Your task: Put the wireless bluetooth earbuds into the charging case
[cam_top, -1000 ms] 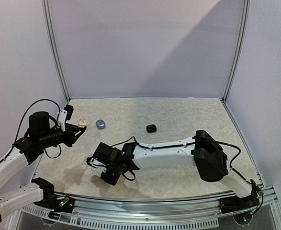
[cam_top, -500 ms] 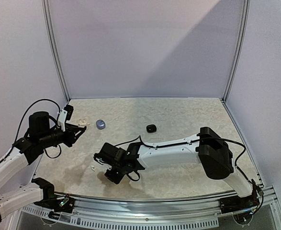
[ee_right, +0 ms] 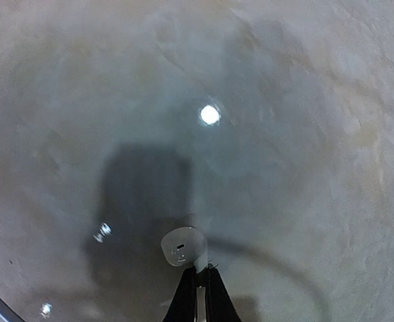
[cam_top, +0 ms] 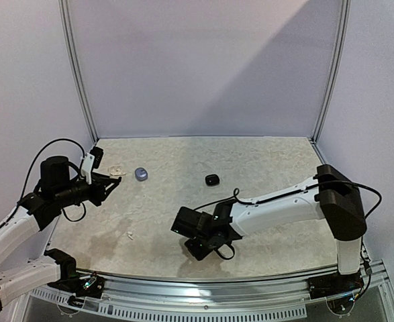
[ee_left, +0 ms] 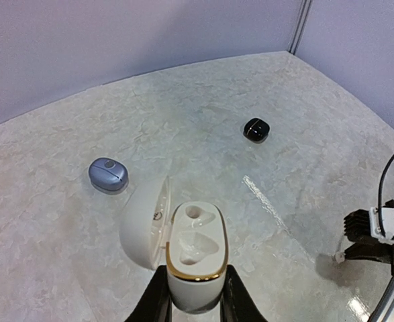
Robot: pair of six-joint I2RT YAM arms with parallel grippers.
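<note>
One earbud [ee_right: 182, 246] held near table edge [cam_top: 250, 274].

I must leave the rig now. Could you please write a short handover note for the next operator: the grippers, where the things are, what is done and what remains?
Left gripper: shut on the open white charging case, at the left side of the table.
Right gripper: shut on a white earbud, low over the table near its front edge.
On the table: lavender case and black case, both closed; a small white piece, possibly another earbud.
Done: case open, one earbud picked up.
Left: carry it to the case and seat it; no earbud is clearly seated yet.
</note>
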